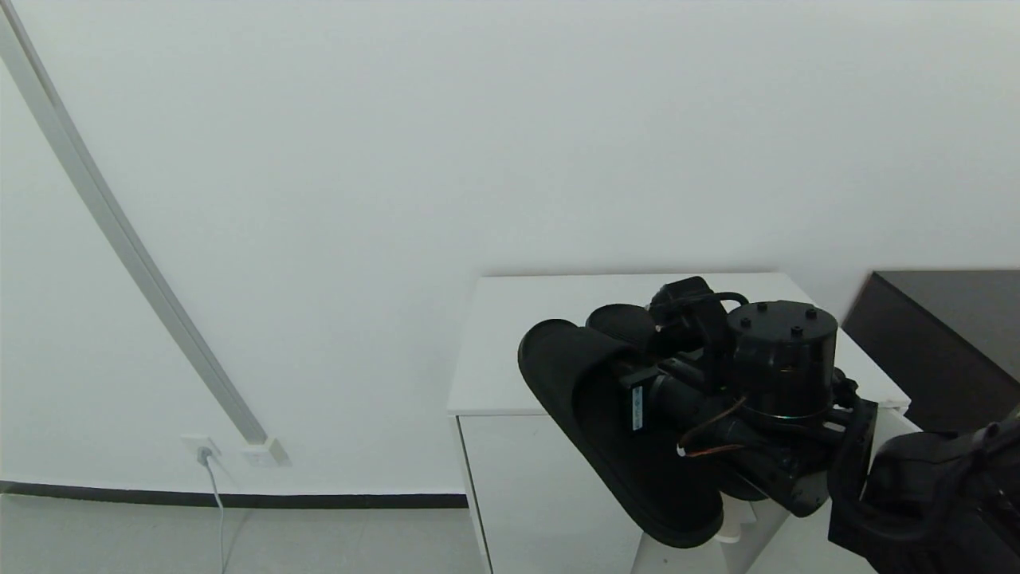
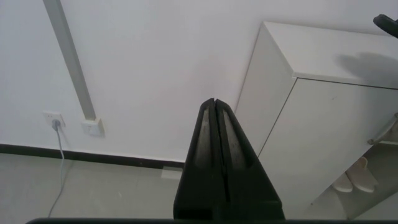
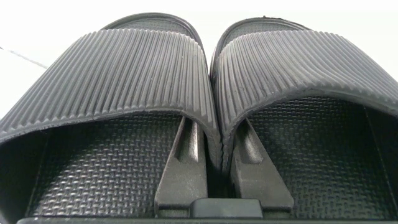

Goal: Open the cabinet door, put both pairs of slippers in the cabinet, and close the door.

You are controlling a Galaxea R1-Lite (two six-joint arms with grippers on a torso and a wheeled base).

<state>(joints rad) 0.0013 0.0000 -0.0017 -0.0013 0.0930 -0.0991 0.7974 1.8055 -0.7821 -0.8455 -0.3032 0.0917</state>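
Black slippers (image 3: 149, 74): clamped in right gripper (image 3: 217, 155), before the cabinet (image 1: 510, 343).
Left gripper (image 2: 214, 118): clenched, empty (beside the cabinet).
Progress: pale slippers (image 2: 357, 177) seemingly inside the cabinet; black pair and door-closing left.

1. The left gripper (image 2: 214, 104) points at the wall (image 2: 155, 62), fingers pressed together with nothing between them.
2. A white cabinet (image 2: 311, 56) stands against that wall.
3. White slippers (image 2: 356, 177) sit low beside the door's edge.
4. On the wall, a conduit (image 2: 68, 56) runs down to two sockets (image 2: 93, 127); a cable (image 2: 61, 168) hangs from one.
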